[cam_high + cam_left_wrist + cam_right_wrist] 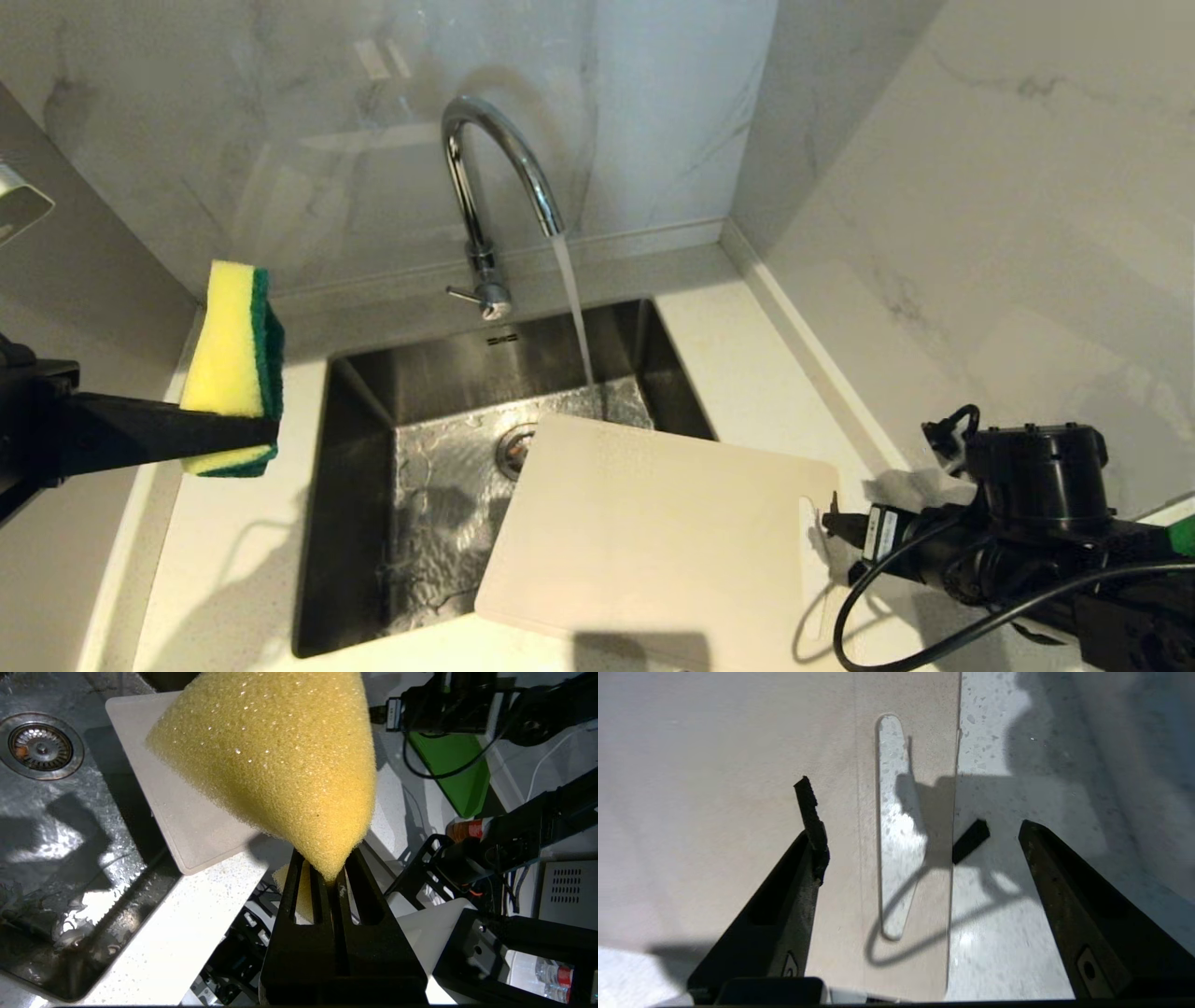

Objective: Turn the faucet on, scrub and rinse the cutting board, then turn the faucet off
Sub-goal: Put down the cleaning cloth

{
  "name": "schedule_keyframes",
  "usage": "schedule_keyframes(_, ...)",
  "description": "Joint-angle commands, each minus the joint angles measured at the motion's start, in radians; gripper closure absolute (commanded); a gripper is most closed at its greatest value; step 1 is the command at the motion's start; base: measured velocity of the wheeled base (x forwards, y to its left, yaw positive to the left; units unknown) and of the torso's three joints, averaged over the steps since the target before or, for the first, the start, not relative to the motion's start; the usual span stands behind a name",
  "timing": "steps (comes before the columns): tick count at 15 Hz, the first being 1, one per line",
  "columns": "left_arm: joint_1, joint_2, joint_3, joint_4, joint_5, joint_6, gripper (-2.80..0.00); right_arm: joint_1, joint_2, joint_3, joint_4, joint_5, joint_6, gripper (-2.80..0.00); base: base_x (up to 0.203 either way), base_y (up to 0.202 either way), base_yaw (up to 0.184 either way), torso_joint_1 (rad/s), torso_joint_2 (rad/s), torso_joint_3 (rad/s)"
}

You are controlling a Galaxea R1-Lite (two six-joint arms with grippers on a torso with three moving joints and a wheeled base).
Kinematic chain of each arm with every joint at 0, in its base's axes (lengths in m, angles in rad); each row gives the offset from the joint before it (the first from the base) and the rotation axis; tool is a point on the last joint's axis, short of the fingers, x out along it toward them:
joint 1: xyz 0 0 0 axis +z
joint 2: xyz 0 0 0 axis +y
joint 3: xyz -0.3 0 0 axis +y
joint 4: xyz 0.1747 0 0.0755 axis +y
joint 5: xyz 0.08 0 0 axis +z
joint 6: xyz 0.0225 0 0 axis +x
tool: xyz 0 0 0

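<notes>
Water runs from the chrome faucet (485,187) into the steel sink (373,392). The cream cutting board (653,541) lies flat over the sink's front right corner and the counter, just short of the stream. Its handle cut-out (889,826) points toward my right arm. My right gripper (920,826) hovers open over that handle end, one finger above the board and the other above the counter, nothing between them. In the head view its fingertip (831,525) shows at the board's right edge. At the far left my left gripper (329,877) is shut on a yellow-and-green sponge (233,364), held in the air beside the sink.
White speckled counter (747,355) surrounds the sink, with marble walls close behind and on the right. The drain (41,746) sits in the wet sink floor. A green flat object (448,770) lies on the counter beyond my right arm, whose cable loops over the counter's front.
</notes>
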Motion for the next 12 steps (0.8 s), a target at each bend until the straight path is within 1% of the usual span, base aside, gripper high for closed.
schedule_keyframes(1,0.0,0.002,-0.004,0.001,-0.017,-0.001,0.0,0.007,-0.186,-0.089,0.235,-0.001,0.001,-2.8,0.0,0.0,0.0,0.0,0.0,0.0)
schedule_keyframes(2,0.0,0.0,-0.005,0.001,-0.025,-0.001,0.0,0.015,-0.251,-0.18,0.385,0.001,0.002,-2.8,0.0,0.0,0.0,0.0,0.0,0.0)
schedule_keyframes(4,0.0,0.0,-0.004,0.001,-0.025,-0.001,0.0,0.039,-0.341,-0.334,0.614,0.003,0.004,-2.8,0.0,0.0,0.0,0.0,0.0,0.0)
schedule_keyframes(5,0.0,0.0,-0.004,0.002,-0.025,-0.001,0.0,0.052,-0.375,-0.406,0.711,0.003,0.004,0.0,0.0,0.0,0.0,0.0,0.0,0.0)
schedule_keyframes(6,0.0,-0.001,-0.004,0.002,-0.025,-0.001,0.0,0.061,-0.4,-0.469,0.794,0.003,0.004,0.0,0.0,0.0,0.0,0.0,0.0,0.0)
schedule_keyframes(8,0.0,-0.002,-0.004,0.001,-0.027,-0.001,0.0,0.067,-0.437,-0.557,0.901,0.001,0.003,0.0,0.0,0.0,0.0,0.0,0.0,0.0)
schedule_keyframes(9,0.0,-0.002,-0.003,0.001,-0.028,-0.001,0.0,0.069,-0.458,-0.571,0.928,0.002,0.004,0.0,0.0,0.0,0.0,0.0,0.0,0.0)
schedule_keyframes(12,0.0,-0.01,0.002,0.002,-0.029,-0.001,0.0,0.069,-0.504,-0.573,0.927,0.003,0.031,0.0,0.0,0.0,0.0,0.0,0.0,0.0)
